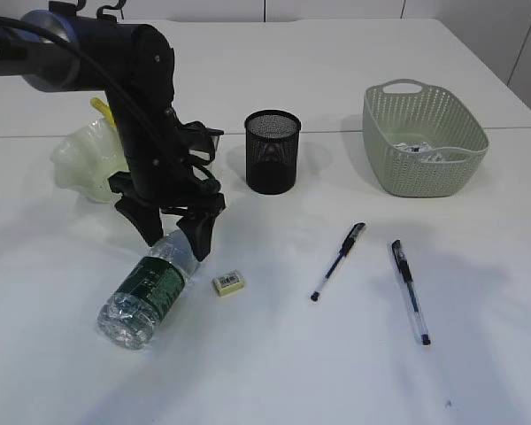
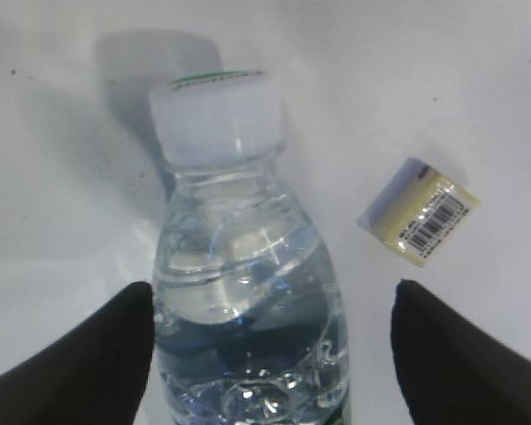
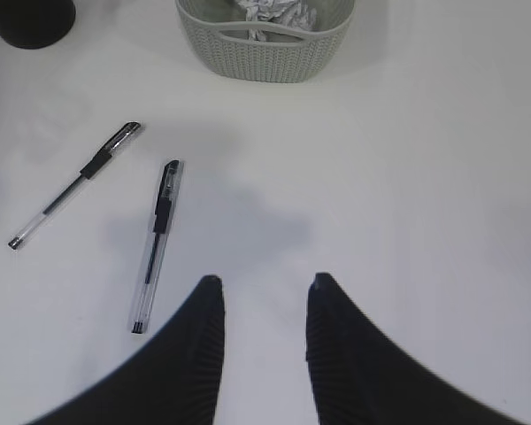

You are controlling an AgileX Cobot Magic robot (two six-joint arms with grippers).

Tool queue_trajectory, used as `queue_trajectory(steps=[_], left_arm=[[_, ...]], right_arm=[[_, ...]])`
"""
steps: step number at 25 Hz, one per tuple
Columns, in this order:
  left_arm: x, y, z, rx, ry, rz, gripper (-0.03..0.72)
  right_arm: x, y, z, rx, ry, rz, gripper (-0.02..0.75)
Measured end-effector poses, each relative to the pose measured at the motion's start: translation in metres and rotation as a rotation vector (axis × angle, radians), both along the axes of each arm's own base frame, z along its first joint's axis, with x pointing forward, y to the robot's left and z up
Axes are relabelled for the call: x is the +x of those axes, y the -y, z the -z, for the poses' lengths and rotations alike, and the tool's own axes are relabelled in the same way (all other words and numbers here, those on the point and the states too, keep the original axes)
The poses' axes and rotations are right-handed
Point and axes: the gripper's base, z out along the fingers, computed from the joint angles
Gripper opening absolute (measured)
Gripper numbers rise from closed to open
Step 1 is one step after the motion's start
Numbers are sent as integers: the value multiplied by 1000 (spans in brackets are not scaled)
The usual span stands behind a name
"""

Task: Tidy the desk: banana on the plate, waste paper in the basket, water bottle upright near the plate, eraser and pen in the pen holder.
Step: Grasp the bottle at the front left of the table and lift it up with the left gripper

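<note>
The water bottle (image 1: 146, 297) lies on its side, white cap (image 2: 217, 115) toward the pen holder. My left gripper (image 1: 173, 241) is open and straddles the bottle's shoulder (image 2: 239, 266); one finger is at its side, the other stands apart. The eraser (image 1: 227, 282) lies just right of the bottle, also in the left wrist view (image 2: 418, 211). Two pens (image 1: 339, 261) (image 1: 410, 290) lie on the table. My right gripper (image 3: 264, 288) is open over bare table, right of the nearer pen (image 3: 157, 243). A banana (image 1: 102, 111) rests on the pale green plate (image 1: 80, 159).
The black mesh pen holder (image 1: 272, 150) stands upright behind the eraser. The green basket (image 1: 425, 173) sits at the back right with crumpled waste paper (image 3: 270, 13) inside. The second pen (image 3: 75, 186) lies left of the first.
</note>
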Motion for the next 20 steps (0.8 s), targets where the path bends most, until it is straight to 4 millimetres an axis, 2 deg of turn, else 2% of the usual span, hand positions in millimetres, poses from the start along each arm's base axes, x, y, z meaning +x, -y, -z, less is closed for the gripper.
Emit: queue_trajectory(steps=[7,20], left_arm=[[0,0,0,2,1,1,593],[1,-2,12,31,-13,9,593]], right_arm=[[0,0,0,0,-2,0,241],[0,0,0,2,-2,0,241]])
